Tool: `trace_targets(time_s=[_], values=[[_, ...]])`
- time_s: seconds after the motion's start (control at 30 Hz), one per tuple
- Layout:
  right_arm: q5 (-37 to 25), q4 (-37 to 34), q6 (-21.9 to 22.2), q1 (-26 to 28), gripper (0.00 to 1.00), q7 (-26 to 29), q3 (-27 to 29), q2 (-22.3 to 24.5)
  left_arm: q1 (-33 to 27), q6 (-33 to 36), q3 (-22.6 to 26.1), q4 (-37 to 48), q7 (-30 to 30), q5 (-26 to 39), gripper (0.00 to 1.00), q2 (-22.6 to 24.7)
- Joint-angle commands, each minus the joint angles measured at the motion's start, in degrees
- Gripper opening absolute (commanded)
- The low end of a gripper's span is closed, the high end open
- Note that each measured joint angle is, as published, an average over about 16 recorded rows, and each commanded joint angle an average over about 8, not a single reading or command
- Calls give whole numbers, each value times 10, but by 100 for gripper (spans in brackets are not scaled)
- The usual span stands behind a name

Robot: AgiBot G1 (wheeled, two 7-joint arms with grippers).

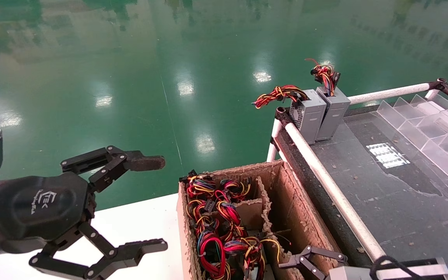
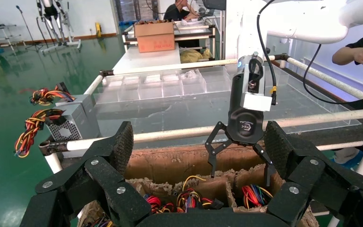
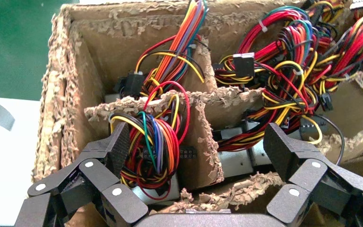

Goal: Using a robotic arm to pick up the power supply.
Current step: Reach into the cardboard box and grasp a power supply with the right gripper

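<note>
The right black two-finger claw (image 2: 238,163) hangs wide open over the torn brown cardboard box (image 1: 286,202), empty. Below it, in a box compartment, lies the grey metal power supply (image 3: 163,187) under looped coloured wires. The left claw (image 1: 130,206) hovers open beside the box.

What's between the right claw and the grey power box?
Only coloured wires, piled over the power box under the right claw, in the right wrist view.
</note>
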Motion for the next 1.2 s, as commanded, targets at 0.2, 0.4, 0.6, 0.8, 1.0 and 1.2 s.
trace_targets(time_s=[0.2, 0.4, 0.6, 0.8, 1.0, 1.2], values=[[0, 6, 17, -19, 100, -73, 12, 2, 0, 0, 0, 0, 0, 0, 100, 0], [10, 8, 31, -44, 48, -137, 23, 5, 0, 0, 0, 0, 0, 0, 100, 0], [18, 9, 32, -57, 0, -171, 29, 6, 0, 0, 0, 0, 0, 0, 100, 0], [18, 9, 34, -59, 0, -178, 29, 4, 0, 0, 0, 0, 0, 0, 100, 0], [13, 9, 30, -56, 0, -177, 24, -2, 0, 0, 0, 0, 0, 0, 100, 0], [1, 9, 23, -51, 0, -181, 17, -7, 0, 0, 0, 0, 0, 0, 100, 0]])
